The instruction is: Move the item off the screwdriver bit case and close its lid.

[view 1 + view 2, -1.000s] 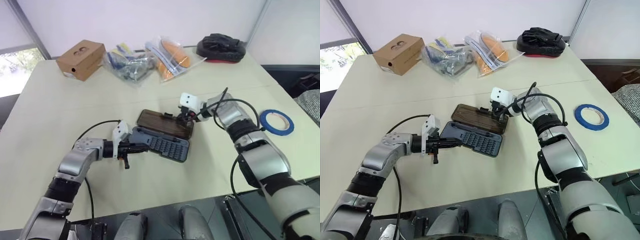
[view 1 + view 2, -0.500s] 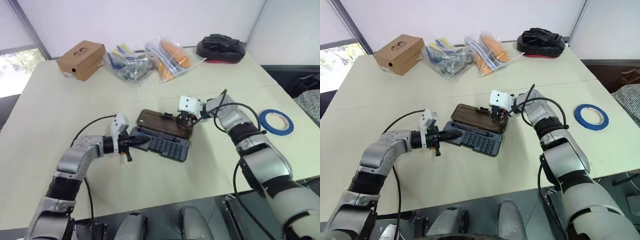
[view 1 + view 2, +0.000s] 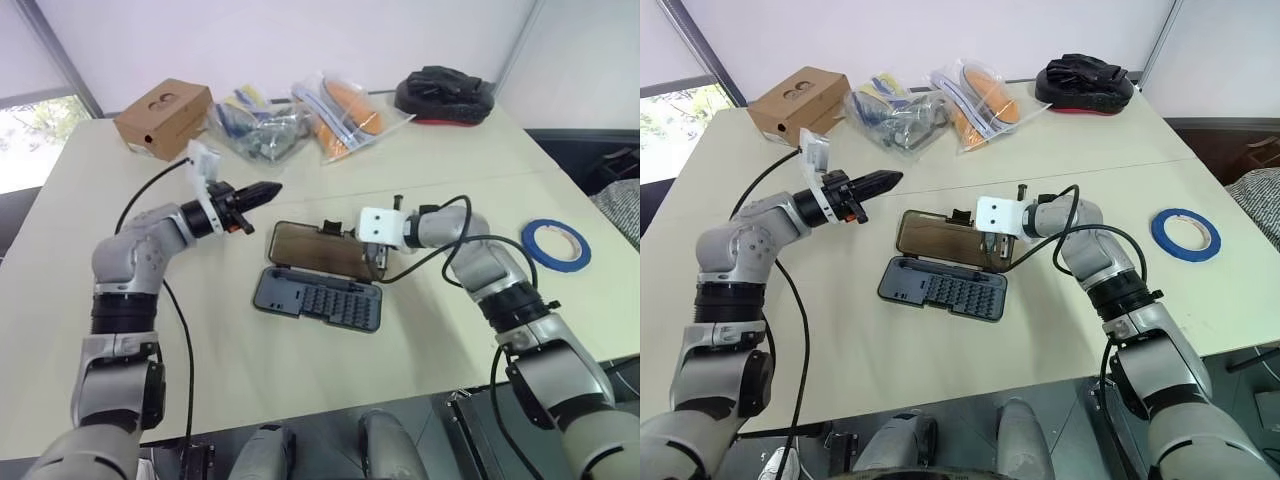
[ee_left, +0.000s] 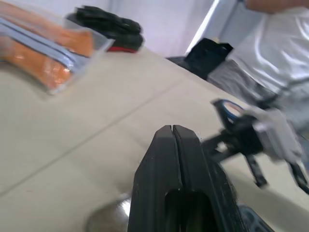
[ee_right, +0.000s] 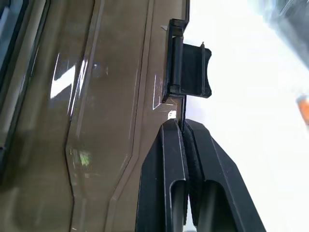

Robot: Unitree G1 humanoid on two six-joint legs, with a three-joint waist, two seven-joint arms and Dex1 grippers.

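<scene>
**A:** What has changed at the grey plastic screwdriver bit case [image 3: 318, 298] since a second ago?

**B:** It has been released at its near-left end. The left end effector [image 3: 265, 188] has been lifted away and carried up towards the clear plastic bags [image 3: 300, 120]. Its fingers are pressed together, and nothing is seen held between them.

**A:** Where is the case now?

**B:** It lies open near the middle of the pale bench [image 3: 450, 150], with the rows of bits exposed. Its brown translucent lid [image 3: 310, 247] is open behind the tray.

**A:** And the other side?

**B:** The right end effector [image 5: 182, 123] is now at the lid's free edge, just beside the black latch tab [image 5: 190, 70]. Its fingers appear clamped on the thin rim there.

**A:** How much of the task is done?

**B:** No loose item is seen on the tray or the lid, so the clearing is judged finished. The closing has not yet been done. The lid must be swung over the tray and latched. A blue tape roll [image 3: 556, 243] lies well apart and is not involved.
</scene>
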